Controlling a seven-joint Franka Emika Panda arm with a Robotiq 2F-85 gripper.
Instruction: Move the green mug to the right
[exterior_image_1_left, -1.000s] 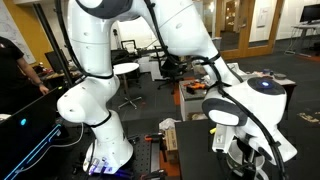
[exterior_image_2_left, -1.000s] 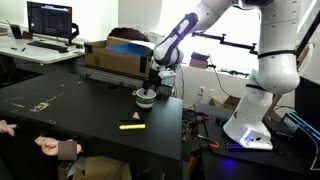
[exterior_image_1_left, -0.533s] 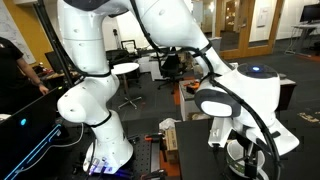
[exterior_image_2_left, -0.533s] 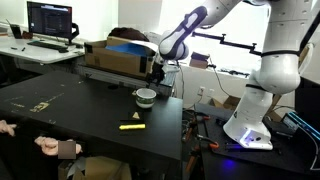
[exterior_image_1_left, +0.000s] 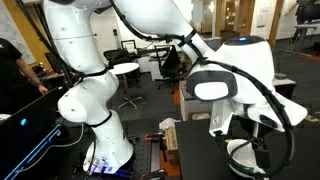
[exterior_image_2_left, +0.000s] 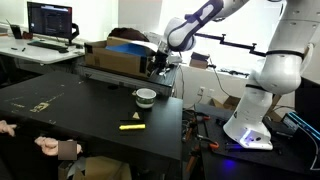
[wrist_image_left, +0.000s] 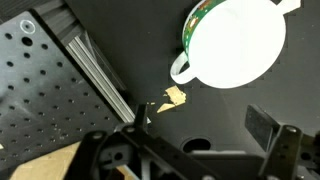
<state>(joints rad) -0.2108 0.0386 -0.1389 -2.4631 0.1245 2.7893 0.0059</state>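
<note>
A white robot arm (exterior_image_2_left: 268, 62) reaches over a black worktop (exterior_image_2_left: 70, 110) in an office-like room. In an exterior view, the green mug (exterior_image_2_left: 146, 97) stands upright on the worktop, toward its right edge and far side. It is just in front of a cardboard box (exterior_image_2_left: 112, 58) that holds something blue. The claw (exterior_image_2_left: 159, 68) hangs in the air above the mug and slightly to its right, clearly apart from it and holding nothing. A yellow marker (exterior_image_2_left: 131, 126) lies flat on the worktop, nearer than the mug and a little to its left. A monitor (exterior_image_2_left: 50, 19) stands on a desk at the far left, and a person's hand (exterior_image_2_left: 48, 146) rests at the near left edge of the worktop. In the wrist view, the green mug (wrist_image_left: 235, 40) fills the upper right, seen from above. Its wide white inside is empty, a strip of green shows along the rim, and a small white handle (wrist_image_left: 178, 70) points to the lower left. The claw (wrist_image_left: 190, 150) is at the bottom of this view, its two dark fingers (wrist_image_left: 265, 128) spread wide with only bare worktop between them. A small tan scrap (wrist_image_left: 175, 97) lies on the black surface just below the handle. To the left are a slanted metal rail (wrist_image_left: 98, 72) and a black perforated plate (wrist_image_left: 40, 95). The remaining exterior view is mostly filled by the arm's white body (exterior_image_1_left: 80, 60), and the mug can be seen at the lower right, beneath the claw.
</note>
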